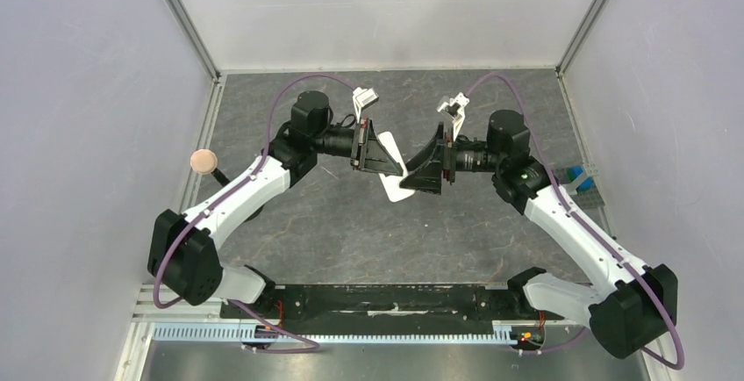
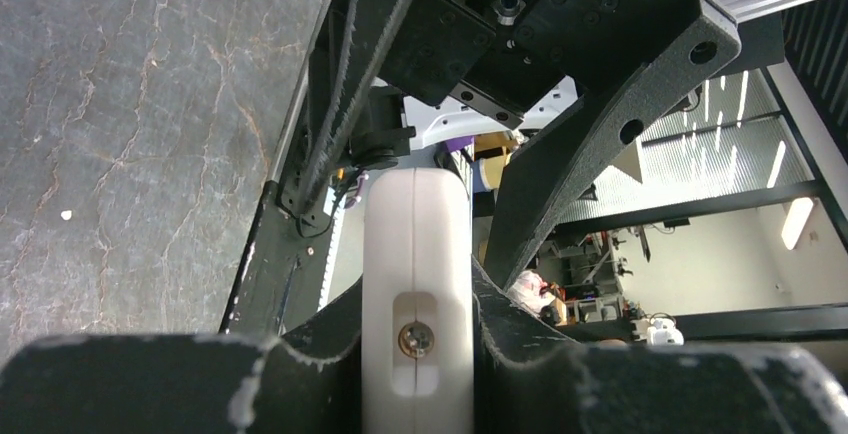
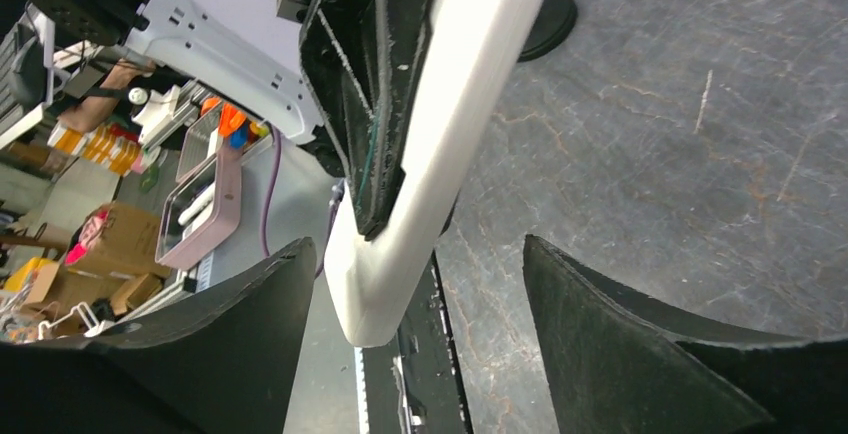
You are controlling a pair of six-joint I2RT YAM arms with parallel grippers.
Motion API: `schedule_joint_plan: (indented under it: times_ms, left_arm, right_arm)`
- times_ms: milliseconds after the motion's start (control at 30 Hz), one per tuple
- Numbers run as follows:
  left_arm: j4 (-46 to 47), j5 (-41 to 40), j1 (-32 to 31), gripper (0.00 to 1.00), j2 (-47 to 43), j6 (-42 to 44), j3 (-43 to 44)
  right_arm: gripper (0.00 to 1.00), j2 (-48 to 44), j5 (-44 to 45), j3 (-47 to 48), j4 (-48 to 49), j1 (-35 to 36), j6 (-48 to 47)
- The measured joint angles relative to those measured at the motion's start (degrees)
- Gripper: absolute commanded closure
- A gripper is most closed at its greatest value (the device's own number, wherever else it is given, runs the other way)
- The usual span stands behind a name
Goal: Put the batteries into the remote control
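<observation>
The left gripper (image 2: 415,289) clamps the remote control (image 2: 415,224), its black finger (image 3: 345,64) hiding part of it. The right gripper (image 3: 415,249) gapes wide around the remote's free end, and a blue-grey block (image 1: 581,181) lies well right of the remote.

The top camera looks down from high behind the near edge, taking in the whole desk (image 1: 351,240). Each wrist camera looks along its own gripper, the left gripper (image 2: 415,339) and right gripper (image 3: 415,284) facing each other, so both catch the remote control (image 2: 415,244) very close up.
</observation>
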Motion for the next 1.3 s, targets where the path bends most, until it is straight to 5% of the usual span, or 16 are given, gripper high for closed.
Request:
schedule_joint_plan:
  times_ms: [233,433,567,700,967,1100,1300]
  left_arm:
    - [-1.2,0.2,0.0,0.98,0.0,0.9,0.0]
    - [-2.1,-0.6,0.2,0.91,0.8,2.7,0.0]
    - [-1.7,-0.5,0.2,0.61,0.9,4.3,0.0]
    - [-1.3,-1.5,0.3,0.37,0.9,4.8,0.0]
    - [-0.6,-5.7,0.7,0.25,0.4,4.3,0.0]
    - [-8.4,-16.9,3.9,0.23,-1.1,6.3,0.2]
    - [-25.1,-45.6,7.5,0.21,-5.4,13.4,0.3]
  right_arm:
    - [0.42,2.1,-1.3,-0.3,-1.3,1.5,-2.2]
    - [0.71,3.1,-2.5,-0.4,-1.6,1.6,-1.8]
    - [0.89,3.5,-2.7,-0.4,-2.0,1.6,0.0]
    - [0.96,4.2,-2.0,-0.9,-2.6,1.5,0.6]
    - [1.0,4.3,2.5,-1.7,-3.9,1.6,-0.4]
    - [0.99,4.4,10.5,-1.7,-7.4,1.1,-2.3]
    - [1.0,7.5,37.6,0.2,-16.4,0.7,-7.8]
